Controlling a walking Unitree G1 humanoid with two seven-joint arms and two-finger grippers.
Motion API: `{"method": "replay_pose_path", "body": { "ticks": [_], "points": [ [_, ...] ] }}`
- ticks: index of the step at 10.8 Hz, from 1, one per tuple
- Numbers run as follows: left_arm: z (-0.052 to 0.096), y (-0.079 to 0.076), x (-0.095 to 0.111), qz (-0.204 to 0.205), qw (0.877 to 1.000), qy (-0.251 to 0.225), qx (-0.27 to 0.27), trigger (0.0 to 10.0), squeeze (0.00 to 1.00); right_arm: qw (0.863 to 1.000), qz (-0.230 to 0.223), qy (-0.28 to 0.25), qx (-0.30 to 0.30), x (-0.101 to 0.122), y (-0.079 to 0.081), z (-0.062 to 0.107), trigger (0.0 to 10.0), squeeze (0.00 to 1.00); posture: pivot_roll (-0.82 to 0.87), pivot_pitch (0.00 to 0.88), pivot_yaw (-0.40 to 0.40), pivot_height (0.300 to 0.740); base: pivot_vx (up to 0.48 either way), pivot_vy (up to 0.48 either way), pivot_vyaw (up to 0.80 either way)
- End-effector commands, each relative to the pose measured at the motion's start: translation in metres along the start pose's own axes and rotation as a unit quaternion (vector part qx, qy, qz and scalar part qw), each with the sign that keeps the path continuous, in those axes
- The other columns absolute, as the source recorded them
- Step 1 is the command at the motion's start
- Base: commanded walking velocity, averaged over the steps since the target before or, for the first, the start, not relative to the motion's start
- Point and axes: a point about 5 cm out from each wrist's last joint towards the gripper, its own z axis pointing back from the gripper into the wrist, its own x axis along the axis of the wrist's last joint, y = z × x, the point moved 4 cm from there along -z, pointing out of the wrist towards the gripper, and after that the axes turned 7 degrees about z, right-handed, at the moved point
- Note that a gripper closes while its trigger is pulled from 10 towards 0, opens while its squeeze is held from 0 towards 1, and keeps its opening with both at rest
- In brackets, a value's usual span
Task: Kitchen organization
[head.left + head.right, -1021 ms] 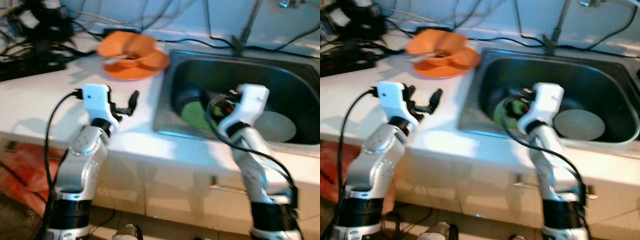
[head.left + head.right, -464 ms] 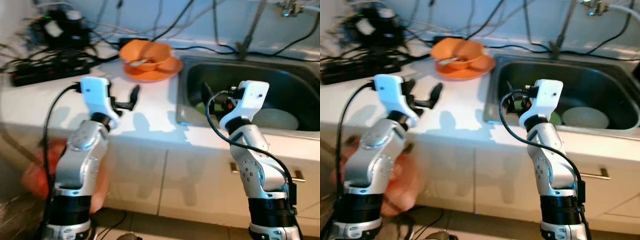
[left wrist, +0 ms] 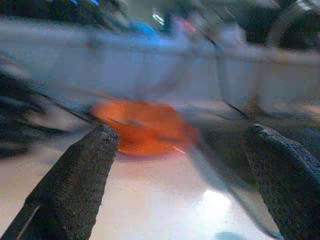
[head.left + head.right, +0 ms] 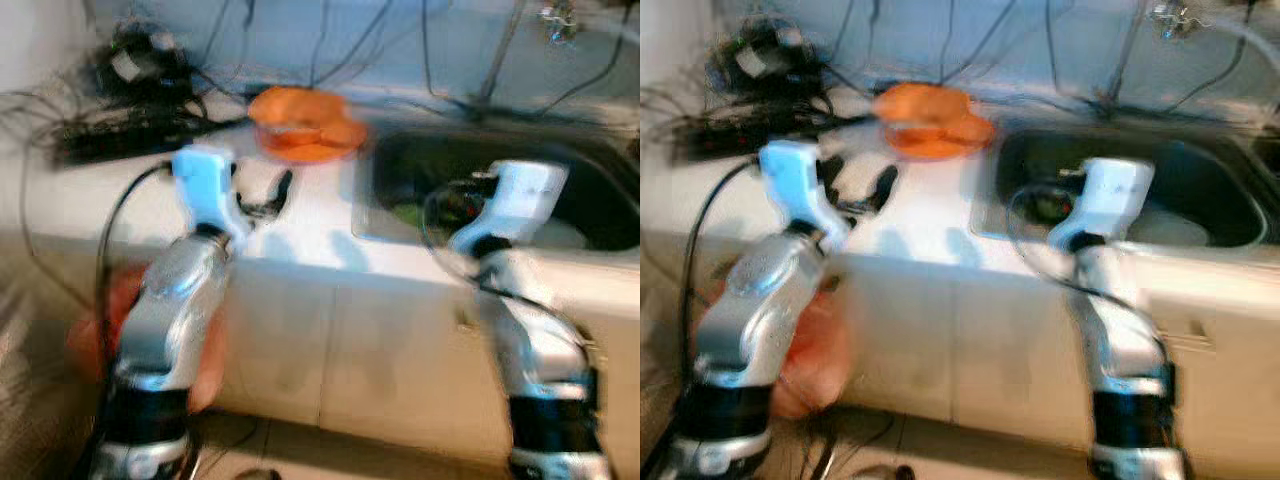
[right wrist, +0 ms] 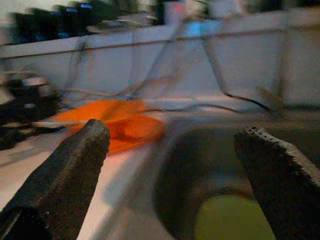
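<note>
1. The head views are being smeared by motion blur, so fine detail is being lost.
2. The left claw (image 4: 262, 203) is being held above the white desk (image 4: 300, 215), near its front edge, with its two black fingers (image 3: 75, 185) spread wide apart and nothing gripped between them.
3. The right claw (image 5: 175, 165) is being held at the front left part of the sink (image 4: 600, 195), its fingers (image 5: 65, 175) likewise spread apart and closed on nothing.
4. Orange dishes (image 4: 303, 122) are being carried by the desk just left of the sink, toward the back wall; they are being seen as a plate with a bowl on it, though blur is keeping the exact stacking from being told.
5. A green item (image 5: 232, 220) is being shown at the bottom of the sink, ahead of the right claw.
6. A pale round plate (image 4: 1170, 228) is being held in the sink to the right of that arm.
7. A tangle of black cables and power strips (image 4: 130, 95) is being carried at the back left of the desk.
8. Something orange-red (image 4: 805, 350) is being glimpsed low behind the left arm; what it is cannot be told.
</note>
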Motion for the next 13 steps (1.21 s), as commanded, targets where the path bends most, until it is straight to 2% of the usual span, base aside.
{"method": "replay_pose_path", "body": {
  "ticks": [1, 2, 6, 8, 12, 13],
  "points": [
    [0.0017, 0.0029, -0.0062, 0.004, 1.000, 0.013, 0.005, 10.0, 0.00, 1.000, 0.001, -0.001, 0.001, -0.0017, 0.0032, 0.0011, 10.0, 0.45, 0.07, 0.034, 0.002, 0.740, 0.480, 0.000, 0.00],
    [0.0012, 0.0026, -0.0047, 0.002, 1.000, 0.011, 0.004, 10.0, 0.00, 1.000, 0.007, -0.014, -0.008, 0.0050, 0.0001, -0.0010, 10.0, 0.45, 0.07, 0.034, 0.002, 0.740, 0.480, 0.000, 0.00],
    [0.0035, 0.0030, -0.0085, 0.006, 1.000, 0.019, 0.003, 10.0, 0.00, 1.000, 0.014, -0.017, -0.009, 0.0049, 0.0011, -0.0011, 10.0, 0.45, 0.07, 0.043, 0.000, 0.740, 0.480, 0.000, 0.00],
    [0.0040, 0.0016, -0.0102, 0.015, 1.000, 0.022, 0.001, 10.0, 0.00, 1.000, 0.018, -0.018, -0.005, 0.0050, 0.0035, -0.0008, 10.0, 0.44, 0.07, 0.050, -0.002, 0.740, 0.000, 0.000, 0.00],
    [0.0051, 0.0006, -0.0122, 0.017, 0.999, 0.028, 0.001, 10.0, 0.00, 1.000, 0.011, -0.014, -0.006, 0.0035, 0.0031, -0.0009, 10.0, 0.43, 0.07, 0.054, -0.004, 0.740, 0.000, 0.000, -0.40],
    [0.0052, 0.0004, -0.0126, 0.018, 0.999, 0.029, 0.001, 10.0, 0.00, 1.000, 0.010, -0.013, -0.005, 0.0031, 0.0034, -0.0011, 10.0, 0.38, 0.07, 0.054, -0.004, 0.740, 0.000, 0.000, -0.80]
  ]
}}
